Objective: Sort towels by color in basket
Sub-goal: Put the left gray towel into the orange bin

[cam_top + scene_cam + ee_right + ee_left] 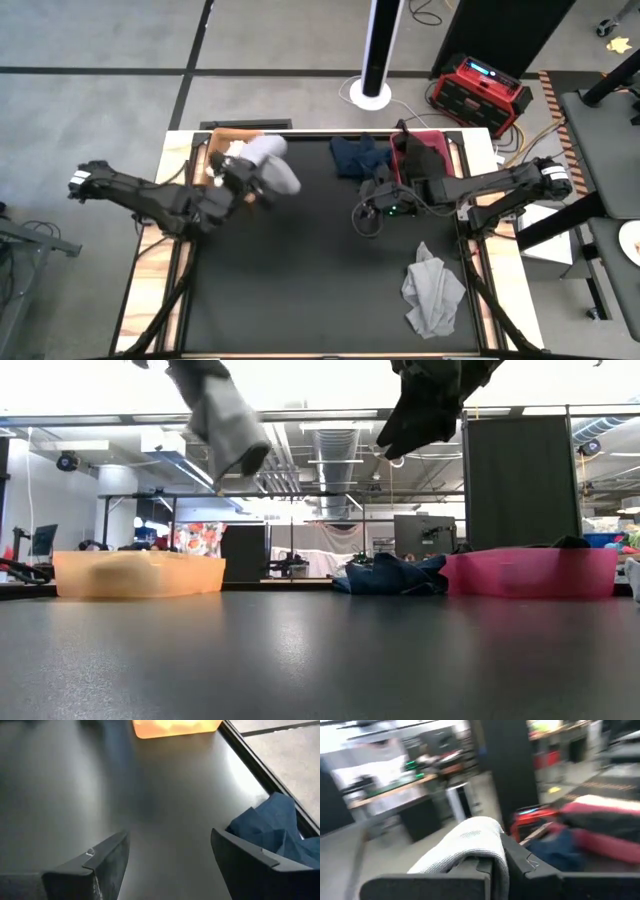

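My left gripper is over the table's far left part, beside the orange basket, and is shut on a light grey towel. That towel hangs high above the table in the low view. My right gripper is open and empty above the table's middle. A navy towel lies bunched at the far edge between the baskets. A black towel sits in the pink basket. A grey towel lies crumpled on the near right of the table. My left gripper pinches a bunched fold of the light grey towel between its two fingers, which point roughly level toward the table's far right. The cloth bulges out ahead of and over the fingers. It is lifted clear of the table and droops below the hold.
The orange basket and pink basket stand along the far edge, with the navy towel between them. The black mat is bare across its middle and near left. A red box and a white post stand beyond the table.
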Robot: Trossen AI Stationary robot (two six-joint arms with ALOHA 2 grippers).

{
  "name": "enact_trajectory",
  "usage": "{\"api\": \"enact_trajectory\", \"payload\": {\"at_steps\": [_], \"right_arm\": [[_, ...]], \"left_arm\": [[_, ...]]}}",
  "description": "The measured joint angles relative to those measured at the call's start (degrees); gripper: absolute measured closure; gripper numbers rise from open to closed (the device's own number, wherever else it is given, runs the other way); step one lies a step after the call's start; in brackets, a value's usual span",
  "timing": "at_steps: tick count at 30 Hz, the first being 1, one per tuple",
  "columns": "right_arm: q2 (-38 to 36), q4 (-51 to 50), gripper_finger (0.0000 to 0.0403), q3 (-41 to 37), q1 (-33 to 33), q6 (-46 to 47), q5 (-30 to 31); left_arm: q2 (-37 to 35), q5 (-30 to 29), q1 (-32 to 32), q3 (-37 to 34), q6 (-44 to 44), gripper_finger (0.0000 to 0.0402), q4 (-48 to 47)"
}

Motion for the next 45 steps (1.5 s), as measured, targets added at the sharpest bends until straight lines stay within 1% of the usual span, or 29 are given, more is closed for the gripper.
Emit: {"api": "enact_trajectory", "payload": {"at_steps": [6, 9, 13, 18, 22, 26, 31, 36, 39, 45], "right_arm": [[0.00, 3.20, 0.0145, -2.11, 0.02, -0.01, -0.04], [0.02, 3.78, 0.0147, -2.62, 0.02, -0.02, -0.07], [0.02, 3.85, 0.0143, -2.74, 0.02, -0.09, -0.08], [0.02, 3.84, 0.0136, -2.76, 0.06, -0.18, -0.07], [0.02, 3.82, 0.0138, -2.76, 0.06, -0.58, -0.07], [0.02, 3.82, 0.0145, -2.76, 0.06, -0.64, -0.09], [0.02, 3.86, 0.0149, -2.82, 0.06, -0.64, -0.09], [0.04, 3.82, 0.0141, -3.29, 0.06, -0.59, -0.11], [0.04, 3.84, 0.0136, -3.74, 0.06, -0.60, -0.11], [0.07, 3.90, 0.0140, -4.54, 0.06, -0.42, -0.11]], "left_arm": [[-2.68, -0.29, 10.09, 0.00, -13.07, 0.0402, -20.23], [-2.34, 0.44, 16.21, 0.00, -17.44, 0.0402, -27.00], [-0.98, 5.76, 25.13, 0.00, -17.45, 0.0402, -28.50], [1.60, 7.01, 34.58, 0.00, -15.26, 0.0402, -29.57], [4.91, 9.08, 39.94, 0.00, -12.82, 0.0402, -29.87], [9.14, 9.57, 43.78, 0.00, -10.66, 0.0402, -29.25], [14.87, 16.62, 46.86, 0.00, -8.66, 0.0401, -25.54], [20.06, 19.36, 47.97, 0.00, -7.42, 0.0401, -23.06], [22.02, 24.11, 48.04, 0.00, -7.43, 0.0401, -22.68], [23.86, 37.46, 48.92, 0.00, -7.45, 0.0401, -22.30]]}}
